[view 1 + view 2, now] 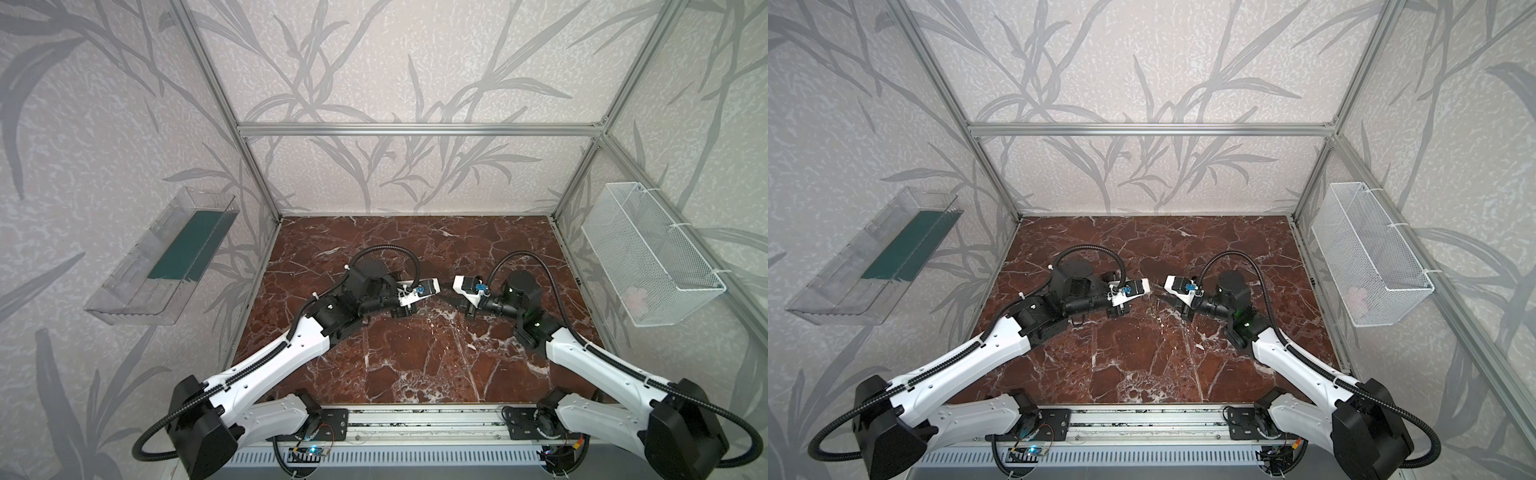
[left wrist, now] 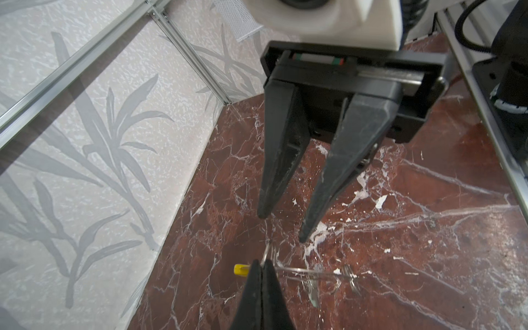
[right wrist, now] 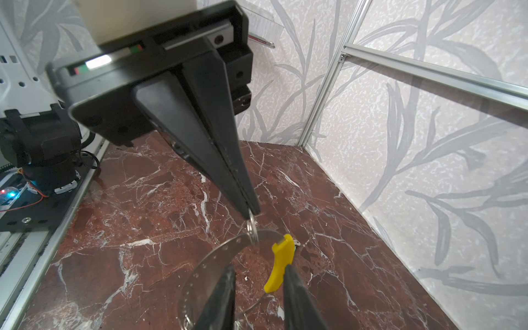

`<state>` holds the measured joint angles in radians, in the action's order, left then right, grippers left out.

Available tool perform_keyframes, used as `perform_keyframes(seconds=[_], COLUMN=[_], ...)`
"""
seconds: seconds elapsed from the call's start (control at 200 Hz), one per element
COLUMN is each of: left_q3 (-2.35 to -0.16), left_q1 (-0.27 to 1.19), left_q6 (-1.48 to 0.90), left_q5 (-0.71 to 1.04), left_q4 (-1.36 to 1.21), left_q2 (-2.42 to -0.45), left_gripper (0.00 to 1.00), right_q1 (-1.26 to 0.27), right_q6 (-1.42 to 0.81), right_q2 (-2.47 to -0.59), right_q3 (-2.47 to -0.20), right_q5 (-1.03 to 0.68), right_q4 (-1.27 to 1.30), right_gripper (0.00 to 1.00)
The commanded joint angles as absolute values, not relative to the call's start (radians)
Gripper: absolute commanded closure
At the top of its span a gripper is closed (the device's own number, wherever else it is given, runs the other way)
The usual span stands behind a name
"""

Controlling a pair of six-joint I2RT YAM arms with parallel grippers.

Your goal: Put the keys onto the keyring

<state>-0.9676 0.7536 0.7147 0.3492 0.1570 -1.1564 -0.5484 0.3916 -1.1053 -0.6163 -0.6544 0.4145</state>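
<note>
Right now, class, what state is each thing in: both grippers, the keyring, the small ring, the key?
left gripper: shut, pinching the small ring.
right gripper: open, holding nothing.
keyring: linked to the small ring.
small ring: pinched at its top.
key: below the keyring's wire, blurred; attachment unclear.

Mid table (image 1: pixel 415 365) jammed: L gripper (image 3: pixel 251 211), shut on small ring (image 3: pixel 253 225), & R gripper (image 2: pixel 284 227), jaws apart, meet tip to tip w/ keyring (image 3: pixel 281 257) between; no way thru, room under it prob. slim. Rest of top bare, free. Bin (image 1: pixel 124 299) & basket (image 1: pixel 665 266) jut from side walls.
</note>
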Motion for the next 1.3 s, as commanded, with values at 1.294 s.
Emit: perform_keyframes(seconds=[1.294], left_q3=[-0.623], left_q1=[0.635], left_q6=[0.371], left_q5=[0.549], left_q4=[-0.37], left_q2=[-0.993], left_gripper=[0.78], right_q1=[-0.593], right_q6=[0.303], right_q2=[-1.198], right_q3=[-0.527], right_q5=[-0.755], right_q4=[0.943], right_gripper=[1.0])
